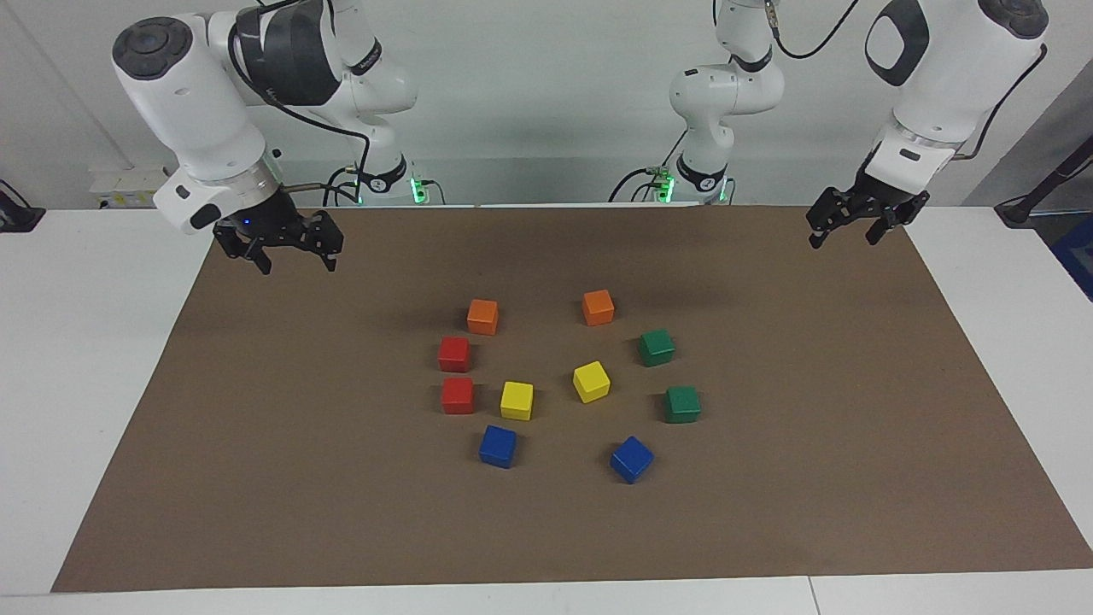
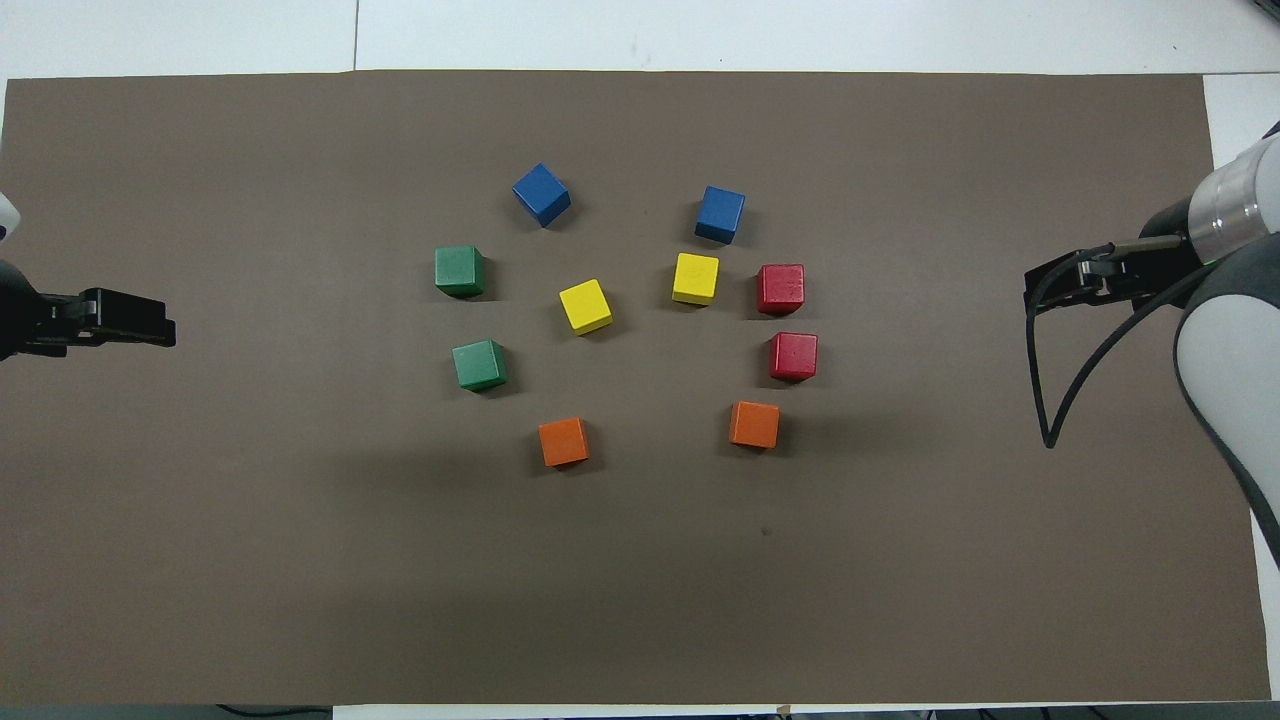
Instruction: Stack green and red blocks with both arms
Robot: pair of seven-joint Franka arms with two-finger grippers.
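Note:
Two dark green blocks (image 1: 657, 348) (image 1: 682, 404) sit on the brown mat toward the left arm's end of the cluster. Two red blocks (image 1: 454, 354) (image 1: 458, 395) sit toward the right arm's end. They also show in the overhead view: green (image 2: 459, 271) (image 2: 480, 365), red (image 2: 780, 288) (image 2: 793, 356). All lie singly on the mat. My left gripper (image 1: 844, 237) is open and empty above the mat's edge, well apart from the blocks; it also shows in the overhead view (image 2: 160, 330). My right gripper (image 1: 299, 261) is open and empty above the mat's other end, also seen from overhead (image 2: 1035, 285).
Two orange cubes (image 1: 482, 316) (image 1: 598, 307) lie nearest the robots. Two yellow cubes (image 1: 517, 400) (image 1: 591, 381) lie in the middle of the cluster. Two blue cubes (image 1: 498, 446) (image 1: 631, 459) lie farthest. The brown mat (image 1: 256, 478) covers the white table.

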